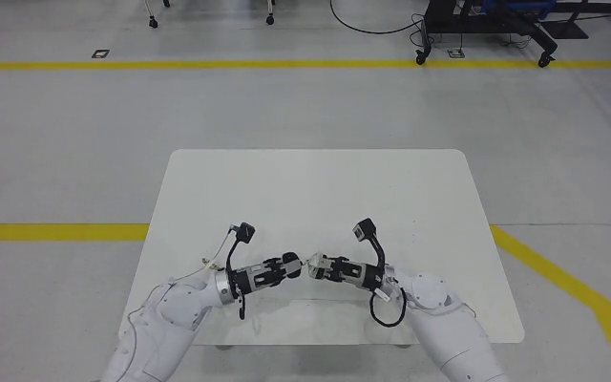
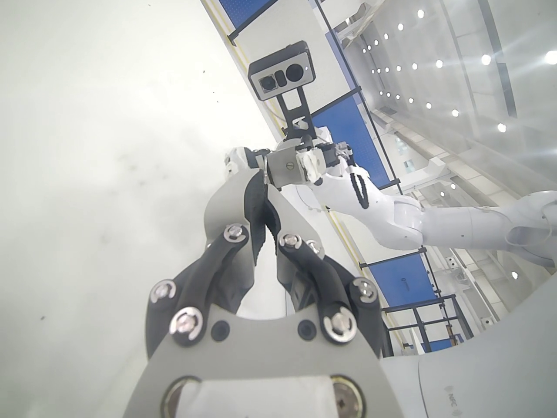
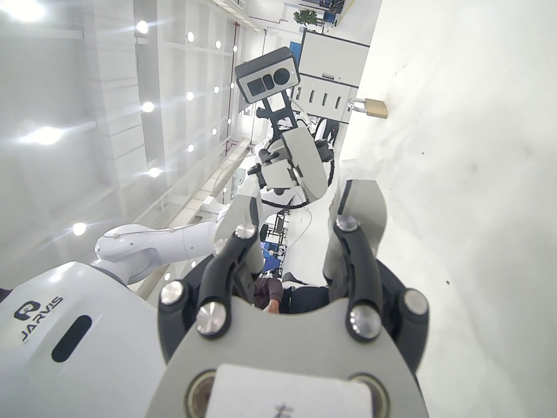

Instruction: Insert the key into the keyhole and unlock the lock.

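Observation:
A brass padlock (image 3: 375,107) with a silver shackle lies on the white table (image 1: 315,181) near its edge, beyond the left arm. Both grippers meet tip to tip above the table's front middle. My left gripper (image 2: 256,182) (image 1: 294,265) is shut, its black pads pressed together on a small metal piece that I take for the key (image 2: 263,170), which is mostly hidden. My right gripper (image 3: 302,195) (image 1: 320,266) stands open, and the left gripper's fingertips (image 3: 304,171) sit just short of its fingers.
The table's front edge (image 1: 315,339) runs close below the two grippers. Yellow floor lines (image 1: 286,65) and wheeled black frames (image 1: 487,29) lie beyond the far side of the table.

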